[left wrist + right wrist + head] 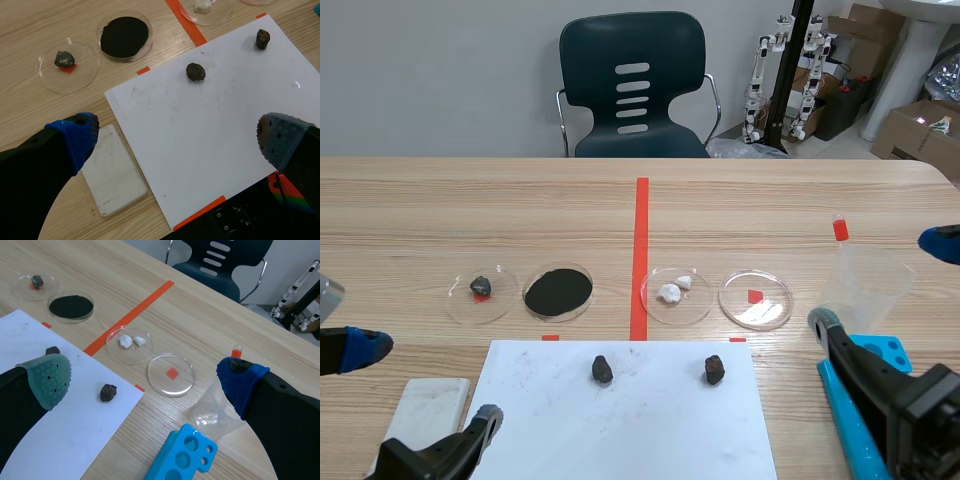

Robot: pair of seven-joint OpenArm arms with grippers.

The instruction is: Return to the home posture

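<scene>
My left gripper [420, 385] hangs open low at the table's front left, over the corner of a white paper sheet [640, 430]. In the left wrist view that gripper [175, 137] holds nothing, with the sheet [210, 130] under it. Two dark rocks [602, 369] [714, 370] lie on the sheet. My right gripper [880, 283] stands open at the front right, close to a clear plastic beaker [865, 285]. In the right wrist view this gripper [145, 380] is empty, and the beaker [212, 412] sits by its blue-padded finger.
Several petri dishes stand in a row: one with a dark stone [480, 287], one of black powder [558, 291], one with white lumps [675, 293], one bare [756, 299]. A blue tube rack [865, 390] lies front right, a white slab [425, 410] front left. A chair [633, 85] stands behind the table.
</scene>
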